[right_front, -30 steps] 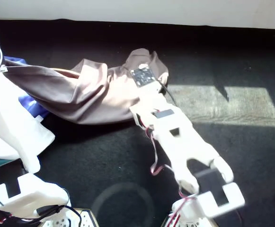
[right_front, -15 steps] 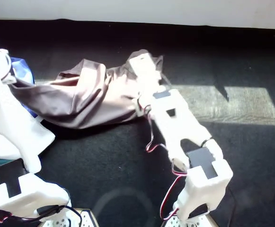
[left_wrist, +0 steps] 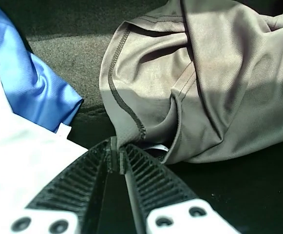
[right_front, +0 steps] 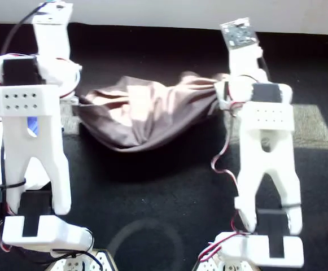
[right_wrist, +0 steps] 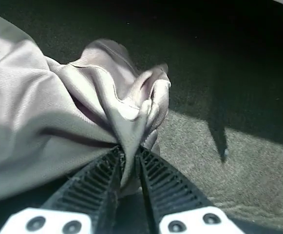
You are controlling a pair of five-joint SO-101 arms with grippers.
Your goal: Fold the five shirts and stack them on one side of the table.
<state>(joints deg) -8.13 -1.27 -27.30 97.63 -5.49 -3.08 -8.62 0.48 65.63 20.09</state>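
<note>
The left gripper (left_wrist: 117,155) and right gripper (right_wrist: 129,163), 2 in all, each pinch 1 end of 1 taupe shirt (right_front: 147,110) sagging between them over the black table (right_front: 152,197), near 1 blue shirt (left_wrist: 39,92) and 1 white shirt (left_wrist: 19,156).

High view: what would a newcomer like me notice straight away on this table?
A grey-brown shirt is strung across the dark table, sagging in the middle. The left tool pinches its stitched hem at one end, and the right tool clamps a bunched fold at the other. Near the left tool lie a blue shirt and a white shirt.
</note>
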